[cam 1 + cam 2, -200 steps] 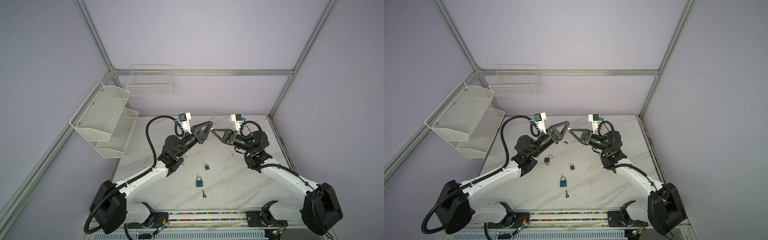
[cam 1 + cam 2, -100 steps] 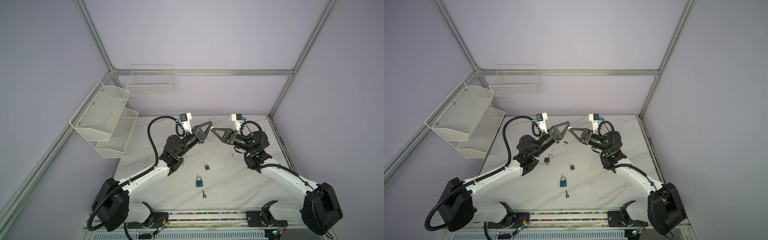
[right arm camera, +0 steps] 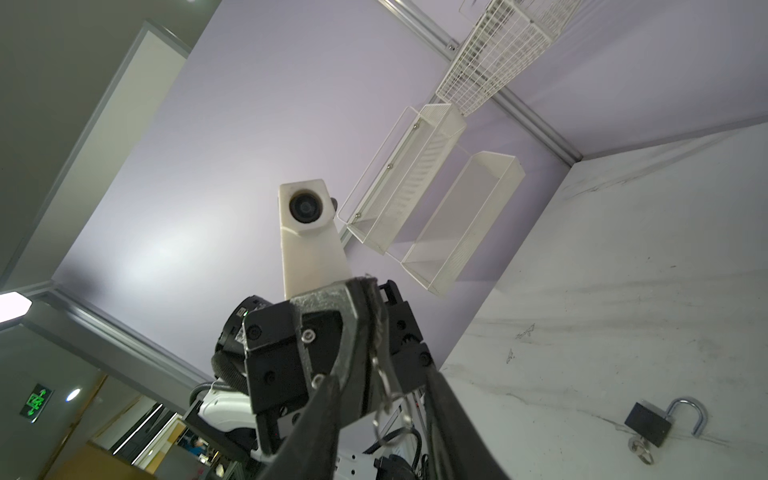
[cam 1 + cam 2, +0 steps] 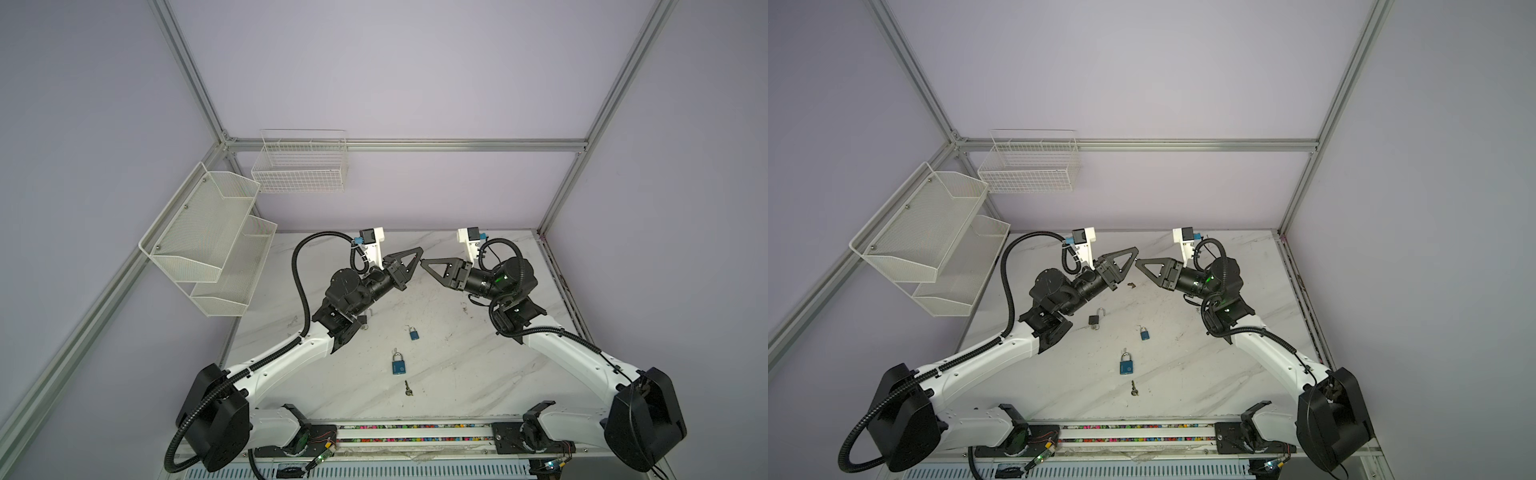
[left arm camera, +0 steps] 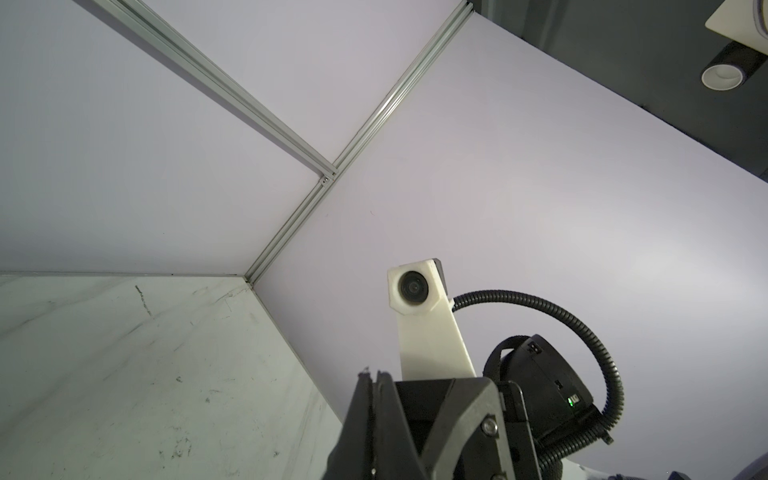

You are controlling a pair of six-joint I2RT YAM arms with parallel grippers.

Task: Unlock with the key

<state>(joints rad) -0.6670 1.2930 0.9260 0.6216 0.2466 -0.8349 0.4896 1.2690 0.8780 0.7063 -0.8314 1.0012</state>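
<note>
Both arms are raised over the marble table (image 4: 457, 374) with their tips meeting. My left gripper (image 4: 420, 250) (image 4: 1136, 249) (image 5: 374, 374) is shut on the key, whose blade is hidden between its fingers. The key's wire ring (image 3: 384, 388) dangles below them. My right gripper (image 4: 423, 262) (image 4: 1138, 262) (image 3: 380, 374) is open, its fingers straddling the left gripper's tip. A black padlock (image 4: 1095, 319) (image 3: 648, 424) with its shackle swung open lies on the table. A small blue padlock (image 4: 413, 333) (image 4: 1144, 333) and a larger blue padlock (image 4: 397, 363) (image 4: 1126, 365) lie nearer the front.
A loose key (image 4: 409, 388) (image 4: 1134, 388) lies in front of the larger blue padlock. More keys (image 4: 1132, 285) lie under the gripper tips. White mesh shelves (image 4: 208, 245) and a wire basket (image 4: 299, 166) hang on the left and back walls.
The left gripper's jaws have closed and the right gripper's jaws have parted. Both arms stay almost where they were, tips together.
</note>
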